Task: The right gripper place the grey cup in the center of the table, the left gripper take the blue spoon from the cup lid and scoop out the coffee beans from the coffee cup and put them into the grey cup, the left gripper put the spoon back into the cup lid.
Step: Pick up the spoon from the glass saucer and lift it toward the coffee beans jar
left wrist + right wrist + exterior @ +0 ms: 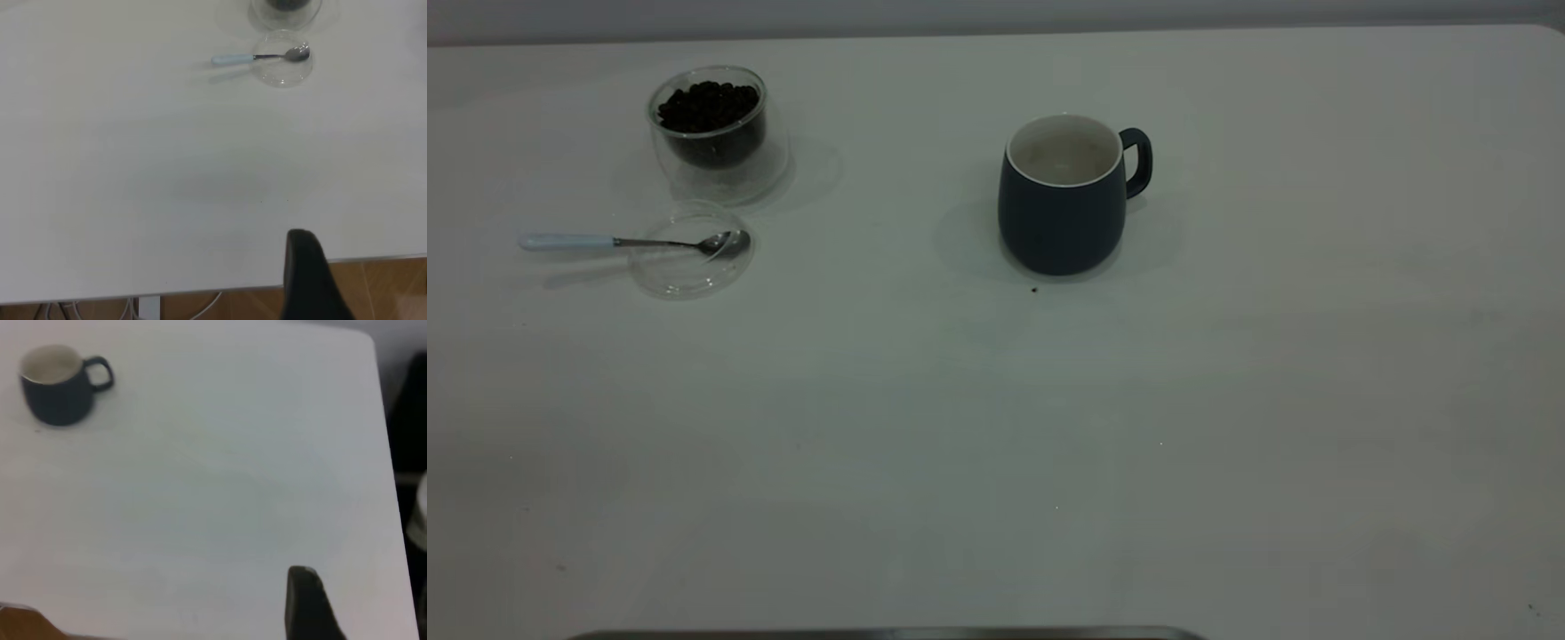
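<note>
One dark speck (1034, 289) on the table (1227, 400) just beside the grey cup (1062, 213)

We see a white table (996, 444) with tiny dark specks, a dark blue-grey cup (1062, 218) with a white inside, a clear glass cup (716, 133), black-brown beans (708, 105), a clear lid (691, 252), a shiny spoon (636, 241) with a pale blue handle
</note>
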Robot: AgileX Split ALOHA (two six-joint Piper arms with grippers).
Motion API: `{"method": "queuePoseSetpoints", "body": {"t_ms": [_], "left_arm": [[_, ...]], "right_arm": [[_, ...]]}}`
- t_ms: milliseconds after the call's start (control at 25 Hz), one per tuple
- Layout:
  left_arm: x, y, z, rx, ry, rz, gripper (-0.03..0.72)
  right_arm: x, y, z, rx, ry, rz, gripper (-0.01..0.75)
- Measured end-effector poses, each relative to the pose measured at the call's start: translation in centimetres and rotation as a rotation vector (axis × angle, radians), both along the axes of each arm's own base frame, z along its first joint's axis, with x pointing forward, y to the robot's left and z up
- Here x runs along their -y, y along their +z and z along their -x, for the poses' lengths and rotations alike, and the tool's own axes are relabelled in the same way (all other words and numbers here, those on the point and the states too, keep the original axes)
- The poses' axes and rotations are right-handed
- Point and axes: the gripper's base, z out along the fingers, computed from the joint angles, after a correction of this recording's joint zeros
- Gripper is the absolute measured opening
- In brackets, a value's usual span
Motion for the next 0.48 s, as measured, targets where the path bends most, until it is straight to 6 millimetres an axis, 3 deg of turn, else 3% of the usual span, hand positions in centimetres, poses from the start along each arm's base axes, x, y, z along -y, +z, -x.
{"method": "queuePoseSetpoints", "body": {"t_ms": [480], "left_arm": [[0.0, 0.0, 0.0, 0.000, 0.000, 0.000, 0.482]], "right_arm": [[-0.9, -1.1, -1.2, 0.032, -0.069, 0.024, 0.363]]}}
